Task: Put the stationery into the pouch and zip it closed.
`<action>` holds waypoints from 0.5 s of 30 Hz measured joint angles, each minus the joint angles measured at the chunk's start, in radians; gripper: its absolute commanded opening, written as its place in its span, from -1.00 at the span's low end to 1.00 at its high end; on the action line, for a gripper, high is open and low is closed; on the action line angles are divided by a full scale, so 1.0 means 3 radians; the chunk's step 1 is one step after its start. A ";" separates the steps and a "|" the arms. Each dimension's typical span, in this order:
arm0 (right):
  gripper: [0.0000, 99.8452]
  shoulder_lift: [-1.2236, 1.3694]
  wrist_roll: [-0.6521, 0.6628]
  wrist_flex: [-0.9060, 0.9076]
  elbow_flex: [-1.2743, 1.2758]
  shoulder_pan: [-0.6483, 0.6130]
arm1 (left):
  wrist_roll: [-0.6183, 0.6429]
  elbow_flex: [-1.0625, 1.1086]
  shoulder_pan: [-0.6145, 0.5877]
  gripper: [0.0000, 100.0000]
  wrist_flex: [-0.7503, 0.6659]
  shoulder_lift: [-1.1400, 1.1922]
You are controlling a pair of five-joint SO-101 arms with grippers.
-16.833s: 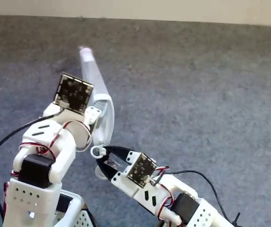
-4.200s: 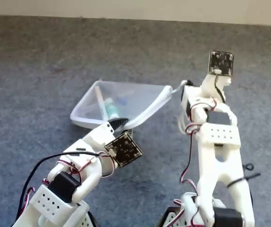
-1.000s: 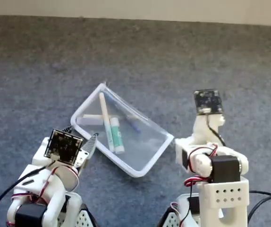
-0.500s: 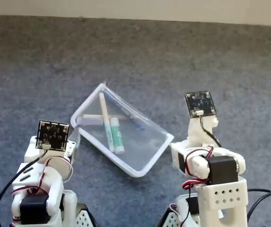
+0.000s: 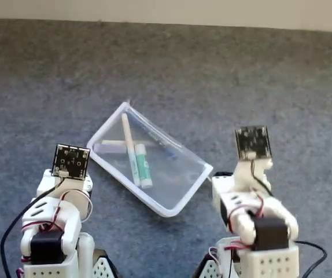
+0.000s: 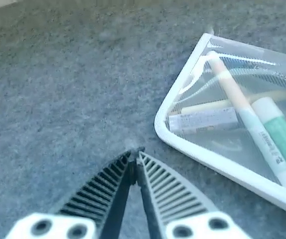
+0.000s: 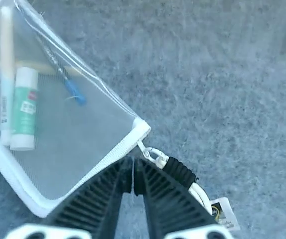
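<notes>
Mesh pouch (image 5: 177, 182) lies flat on the grey counter (image 5: 241, 75) between the arms, with a pen (image 5: 129, 145), glue stick (image 5: 143, 166) and eraser (image 5: 109, 148) inside. Left fingers (image 6: 105, 184) and right fingers (image 7: 100, 194) are pressed together, holding nothing — the right ones just beside the zip pull (image 7: 155, 155).

surface: grey fuzzy mat (image 5: 241, 69) with tiny light and dark specks, spread from near to far and from left to right | far edge: pale cream strip (image 5: 166, 11), plain, straight across | light: soft, even
</notes>
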 measured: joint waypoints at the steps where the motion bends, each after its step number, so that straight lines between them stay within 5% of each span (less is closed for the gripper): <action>1: -0.99 -0.0143 0.0010 -0.0020 0.0102 0.0010 | 0.0000 0.0015 0.0005 -0.99 0.0000 0.0000; 15: -0.99 -0.1243 0.0015 -0.0297 0.1248 0.0015 | 0.0000 0.0368 0.0005 -0.98 0.0000 0.0000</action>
